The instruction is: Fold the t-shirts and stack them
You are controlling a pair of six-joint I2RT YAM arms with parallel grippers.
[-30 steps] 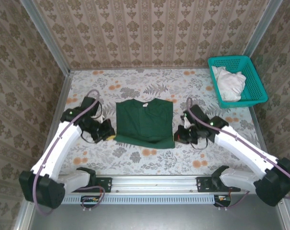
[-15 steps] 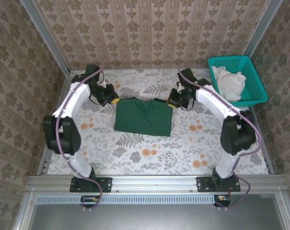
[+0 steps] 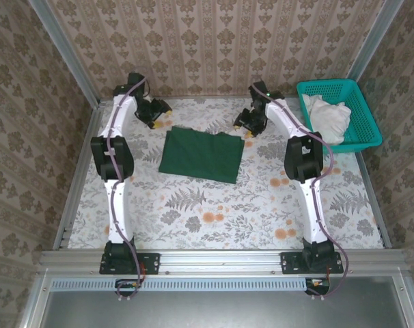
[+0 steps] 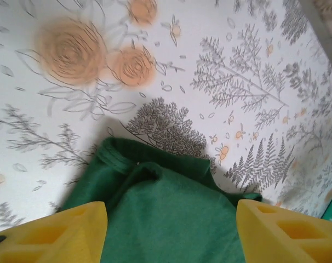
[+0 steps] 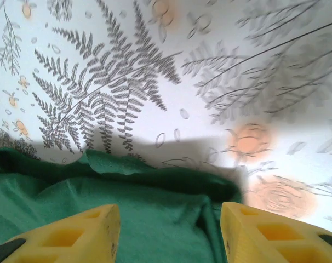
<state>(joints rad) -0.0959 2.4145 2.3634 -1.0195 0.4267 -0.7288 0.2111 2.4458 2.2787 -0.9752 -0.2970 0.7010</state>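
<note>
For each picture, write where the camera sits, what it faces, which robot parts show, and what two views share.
Top external: above, behind the bases, looking down on both arms, left gripper, right gripper, t-shirt.
Left wrist: on that wrist, facing t-shirt's edge; yellow fingers show.
Right wrist: same, its own fingers show.
Shared: the t-shirt.

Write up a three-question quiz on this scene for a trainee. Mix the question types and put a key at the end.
1. True or false: the left gripper is clamped on the t-shirt.
2. What lies in the teal basket? A: white cloth. B: a green shirt. C: a bottle.
3. Fill in: the right gripper has fingers coloured ___.
Key: 1 false, its jaws stand apart; 2 A; 3 yellow.
</note>
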